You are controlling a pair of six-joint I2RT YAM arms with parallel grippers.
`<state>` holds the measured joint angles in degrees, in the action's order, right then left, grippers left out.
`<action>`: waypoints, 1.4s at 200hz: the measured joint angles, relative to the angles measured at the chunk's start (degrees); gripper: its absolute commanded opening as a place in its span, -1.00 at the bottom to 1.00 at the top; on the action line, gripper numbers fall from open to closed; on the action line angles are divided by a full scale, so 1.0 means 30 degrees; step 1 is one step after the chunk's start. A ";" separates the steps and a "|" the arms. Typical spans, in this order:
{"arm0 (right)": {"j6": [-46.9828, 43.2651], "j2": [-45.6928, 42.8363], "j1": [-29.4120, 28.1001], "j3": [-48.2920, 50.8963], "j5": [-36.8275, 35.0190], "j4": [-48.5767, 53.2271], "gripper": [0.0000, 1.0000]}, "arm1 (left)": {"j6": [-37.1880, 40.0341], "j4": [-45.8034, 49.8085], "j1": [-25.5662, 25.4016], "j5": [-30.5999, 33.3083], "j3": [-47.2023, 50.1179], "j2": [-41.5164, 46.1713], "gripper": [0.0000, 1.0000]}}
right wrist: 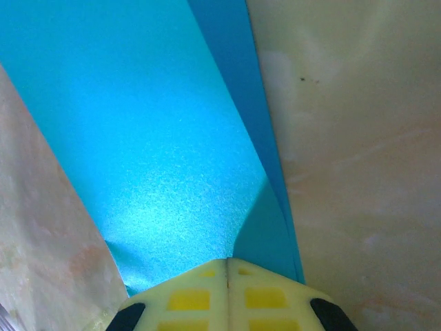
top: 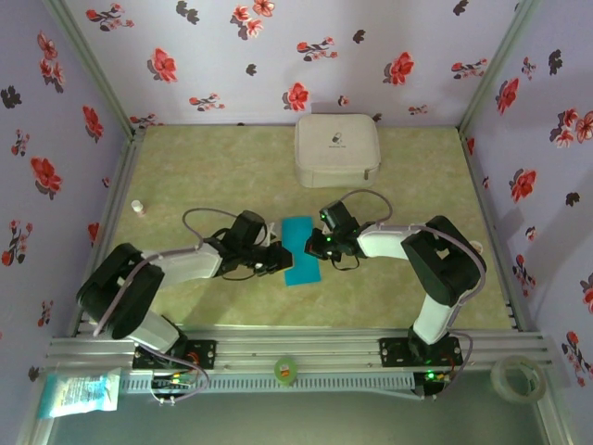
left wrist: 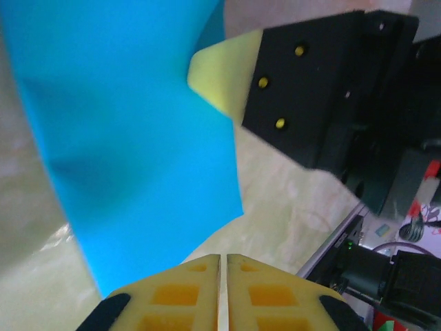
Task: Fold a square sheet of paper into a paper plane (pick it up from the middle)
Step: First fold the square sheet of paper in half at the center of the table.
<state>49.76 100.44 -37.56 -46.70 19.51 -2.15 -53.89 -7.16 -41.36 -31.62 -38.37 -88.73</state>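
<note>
Folded sheet of paper [top: 300, 250] lies flat, near side of the white case [top: 337, 150]; right gripper [right wrist: 226, 265] fully closed, tips on the sheet; left gripper [left wrist: 220, 265] closed to a hairline slit at its opposite edge, not pinching it, contact or none unclear.

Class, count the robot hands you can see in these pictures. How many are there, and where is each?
2. The left hand is at the left edge of the blue paper; the right hand is at its right edge. None seems hidden.
</note>
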 measured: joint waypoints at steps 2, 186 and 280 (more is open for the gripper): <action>0.0000 -0.0007 0.0000 0.0000 0.0000 0.0000 -1.00 | -0.0007 -0.0051 0.0000 -0.0036 -0.0036 -0.0095 -0.78; 0.0022 0.0044 0.0000 -0.0102 0.0000 0.0138 -1.00 | 0.2331 0.2557 -0.0634 -0.0117 0.1392 -0.0459 -0.87; -0.0087 0.0182 0.0000 -0.0539 0.0007 0.0794 -1.00 | 0.3177 0.4065 0.2266 0.0131 -0.4765 -0.1508 -0.84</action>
<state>49.50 100.99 -37.56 -48.31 19.53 0.23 -44.36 5.04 -34.57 -31.22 -52.66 -93.25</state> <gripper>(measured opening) 0.046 0.083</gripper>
